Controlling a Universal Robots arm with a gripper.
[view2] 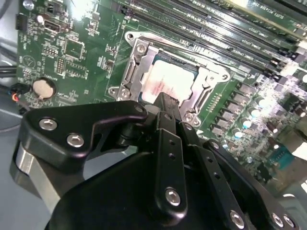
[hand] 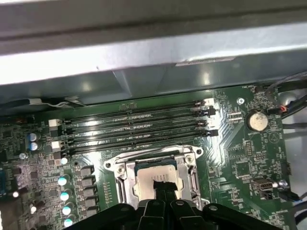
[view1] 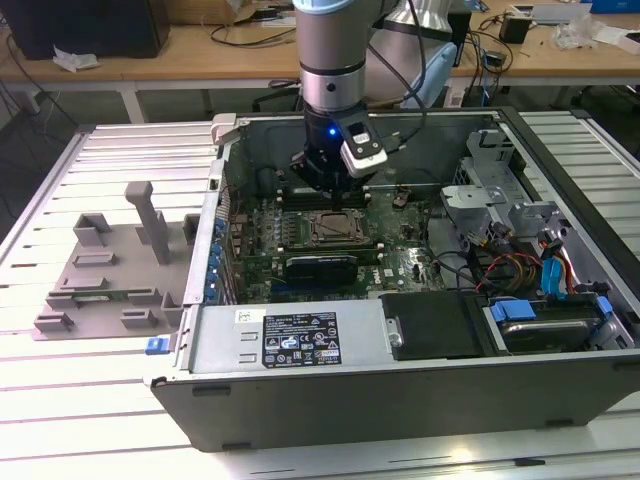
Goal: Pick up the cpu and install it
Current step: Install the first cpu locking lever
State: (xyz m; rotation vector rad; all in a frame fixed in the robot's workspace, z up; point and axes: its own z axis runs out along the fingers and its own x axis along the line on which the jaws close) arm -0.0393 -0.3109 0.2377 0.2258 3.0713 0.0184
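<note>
one small flat chip, the cpu (view2: 169,80), lay inside the square socket frame (view2: 129,72) on the green motherboard (view2: 72,48), and both wrist views showed its pale metal top. the pincer (view2: 164,101) stood just above the near edge of the chip, and its fingers seemed drawn together with nothing between them, so i judged it closed and empty. the chip looked light, stiff and smooth, and probably delicate on the under side; i think the safe place to hold it was the two opposite thin edges, never the flat faces.

around it the room was narrow. the raised frame surrounded the chip on all sides, and the long memory slots (hand: 134,127) ran just beside the frame. in the exterior view the walls of the computer case (view1: 300,400) closed the board in, so the free way was upward. the grey tray (view1: 110,270) lay on the surface (view1: 80,420) outside the case, at the exterior view's left.
</note>
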